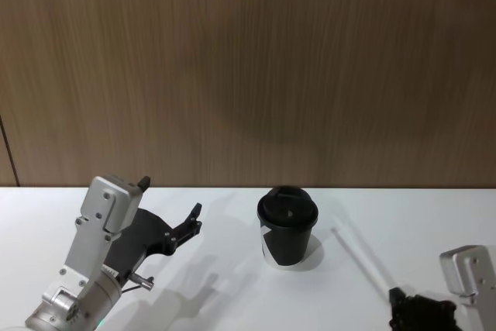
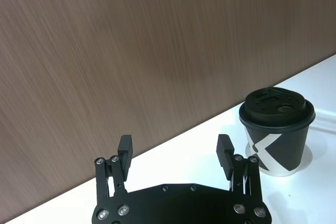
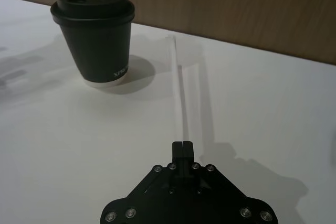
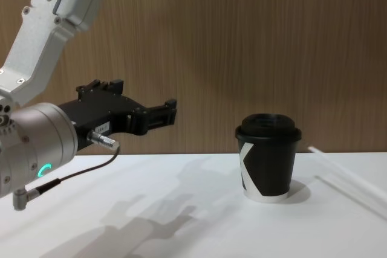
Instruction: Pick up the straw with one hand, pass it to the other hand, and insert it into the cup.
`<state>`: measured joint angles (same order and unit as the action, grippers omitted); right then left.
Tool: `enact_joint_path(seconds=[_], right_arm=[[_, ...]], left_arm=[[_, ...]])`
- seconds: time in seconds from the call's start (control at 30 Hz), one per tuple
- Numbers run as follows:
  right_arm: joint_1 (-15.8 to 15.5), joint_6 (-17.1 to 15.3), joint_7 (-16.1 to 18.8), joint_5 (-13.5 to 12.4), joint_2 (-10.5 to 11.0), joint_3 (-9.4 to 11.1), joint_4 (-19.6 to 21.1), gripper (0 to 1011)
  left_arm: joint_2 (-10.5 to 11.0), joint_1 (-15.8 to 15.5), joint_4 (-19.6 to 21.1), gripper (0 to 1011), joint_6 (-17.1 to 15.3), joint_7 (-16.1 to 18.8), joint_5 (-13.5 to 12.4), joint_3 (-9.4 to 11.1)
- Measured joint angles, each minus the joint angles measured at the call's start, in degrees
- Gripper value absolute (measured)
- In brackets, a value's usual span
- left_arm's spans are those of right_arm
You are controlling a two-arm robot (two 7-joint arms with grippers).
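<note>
White tabletop point(image 1: 232, 292) holds the cup point(image 1: 287, 226); our right gripper point(image 3: 182, 144) pinches the straw point(image 3: 177, 85) by its end, left gripper point(image 2: 175, 146) spread-fingered for handover.

The straw point(image 3: 177, 85) was faint and blurred in the right wrist view, its near end hidden behind the pressed-together fingertips of the right gripper point(image 3: 182, 142). In the chest view it ran off the right edge — and the head view's lower edge cropped that gripper.

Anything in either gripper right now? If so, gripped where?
Right gripper is shut on the straw at its end farther from the cup. Left gripper is open, holding nothing.
</note>
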<state>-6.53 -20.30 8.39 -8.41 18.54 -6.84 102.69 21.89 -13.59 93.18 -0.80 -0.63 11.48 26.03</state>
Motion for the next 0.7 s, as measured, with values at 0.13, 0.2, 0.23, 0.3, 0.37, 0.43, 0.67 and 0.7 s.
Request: enact_joint_path(seconds=[0.13, 0.2, 0.23, 0.3, 0.37, 0.43, 0.67, 0.7], right_arm=[[-0.15, 1.75, -0.93, 1.63, 0.68, 0.48, 0.22, 0], [-0.19, 2.88, -1.37, 2.6, 1.22, 0.86, 0.36, 0], [-0.19, 3.22, -1.45, 2.86, 1.47, 1.06, 0.4, 0], [-0.18, 4.44, -1.56, 3.56, 2.08, 1.53, 0.52, 0], [-0.08, 5.44, -1.51, 4.07, 2.73, 1.95, 0.58, 0], [0.03, 6.27, -1.26, 4.39, 3.31, 2.24, 0.62, 0], [0.83, 9.33, 1.26, 5.08, 5.92, 3.11, 0.67, 0], [1.09, 9.94, 2.01, 5.12, 6.61, 3.25, 0.67, 0]], left_arm=[[0.0, 0.0, 0.0, 1003, 0.0, 0.0, 0.0, 0.0], [0.0, 0.0, 0.0, 1003, 0.0, 0.0, 0.0, 0.0], [0.0, 0.0, 0.0, 1003, 0.0, 0.0, 0.0, 0.0], [0.0, 0.0, 0.0, 1003, 0.0, 0.0, 0.0, 0.0], [0.0, 0.0, 0.0, 1003, 0.0, 0.0, 0.0, 0.0], [0.0, 0.0, 0.0, 1003, 0.0, 0.0, 0.0, 0.0], [0.0, 0.0, 0.0, 1003, 0.0, 0.0, 0.0, 0.0], [0.0, 0.0, 0.0, 1003, 0.0, 0.0, 0.0, 0.0]])
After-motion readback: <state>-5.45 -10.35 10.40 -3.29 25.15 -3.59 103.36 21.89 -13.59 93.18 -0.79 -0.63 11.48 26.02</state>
